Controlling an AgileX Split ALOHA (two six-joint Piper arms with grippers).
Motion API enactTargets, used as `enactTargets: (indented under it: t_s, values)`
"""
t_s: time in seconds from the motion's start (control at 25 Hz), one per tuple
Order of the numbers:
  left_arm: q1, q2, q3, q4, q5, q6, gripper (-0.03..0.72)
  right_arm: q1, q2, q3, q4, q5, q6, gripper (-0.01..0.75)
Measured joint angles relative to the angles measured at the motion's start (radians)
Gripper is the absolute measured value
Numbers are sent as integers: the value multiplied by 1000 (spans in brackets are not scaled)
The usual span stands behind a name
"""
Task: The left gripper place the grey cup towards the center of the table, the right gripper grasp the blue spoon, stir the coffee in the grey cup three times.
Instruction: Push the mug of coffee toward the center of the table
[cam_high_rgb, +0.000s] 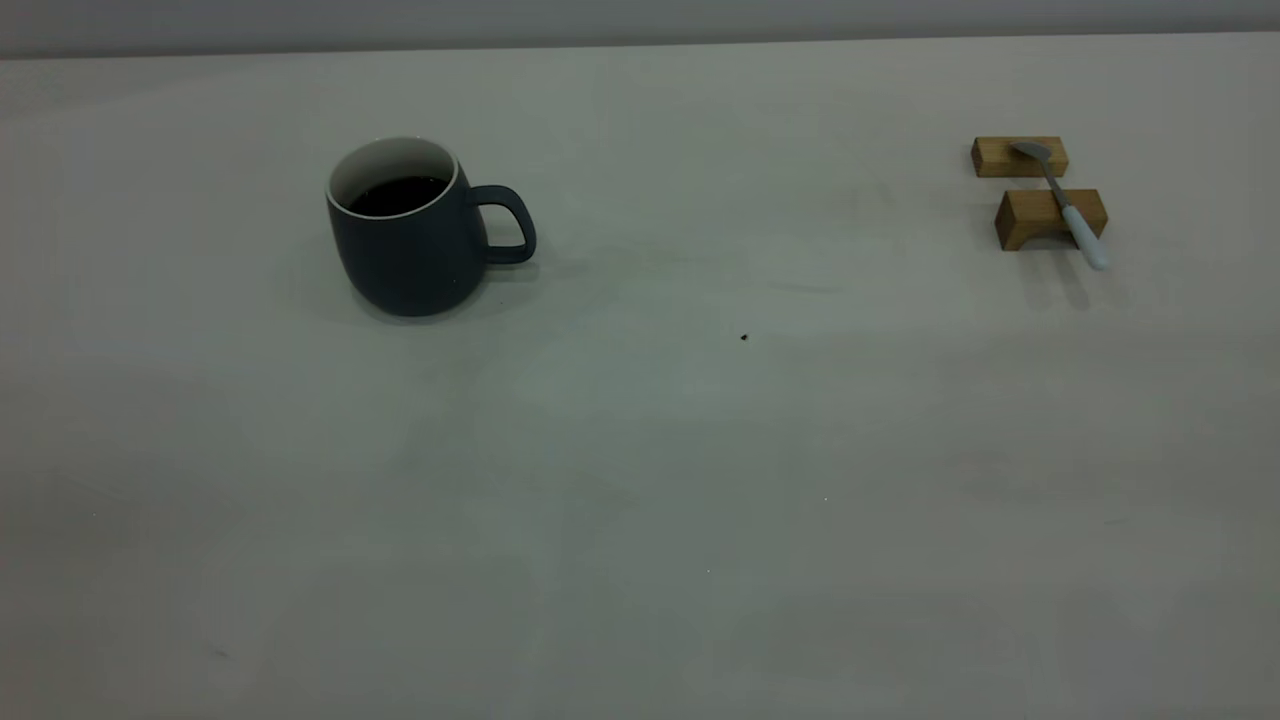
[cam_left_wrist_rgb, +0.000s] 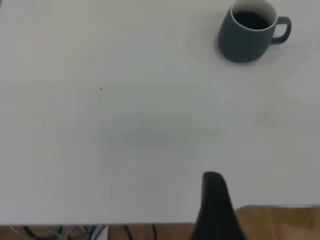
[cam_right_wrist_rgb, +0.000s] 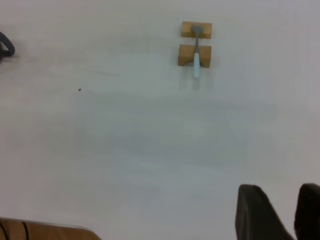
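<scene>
- Exterior view: the large pale grey-white matte table (cam_high_rgb: 640, 520) is filling almost the whole picture, its far edge running along the top. A rounded dark slate-grey cup (cam_high_rgb: 412, 235) with a white inside is standing upright at the left, its loop handle pointing toward the middle. Dark, almost black coffee (cam_high_rgb: 398, 195) is lying flat inside it, below the rim. At the far right a slim spoon with a pale blue handle (cam_high_rgb: 1062, 203) is resting across two small tan wooden blocks (cam_high_rgb: 1032, 217), metal bowl on the farther block, handle end reaching past the nearer one. A wide bare stretch with one tiny dark speck (cam_high_rgb: 744, 337) is lying between cup and spoon. No arm is showing here.
- Left wrist view: one blocky black finger of the left gripper (cam_left_wrist_rgb: 216, 210) is hanging over the table's near edge, well apart from the cup and holding nothing; how wide it is spread cannot be told.
- Right wrist view: two black fingers of the right gripper (cam_right_wrist_rgb: 282, 212) are standing apart with a gap between them, empty, far from the spoon on its blocks.
</scene>
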Motion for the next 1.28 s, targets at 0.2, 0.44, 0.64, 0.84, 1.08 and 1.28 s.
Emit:
enactTargets:
  t_s: [0.2, 0.44, 0.64, 0.84, 1.08, 1.28]
  values:
    - [0, 181, -22, 0, 6, -14, 585, 0, 0, 0, 0, 0, 0, 238]
    - [0, 492, -82, 0, -115, 0, 585, 0, 0, 0, 0, 0, 0, 238]
    - [0, 789, -116, 0, -305, 12, 585, 0, 0, 0, 0, 0, 0, 238]
    - [0, 1122, -189, 0, -487, 60, 585, 0, 0, 0, 0, 0, 0, 238]
    - [0, 1471, -333, 0, -613, 198, 585, 0, 0, 0, 0, 0, 0, 238]
    - [0, 1699, -468, 0, -689, 423, 585, 0, 0, 0, 0, 0, 0, 238]
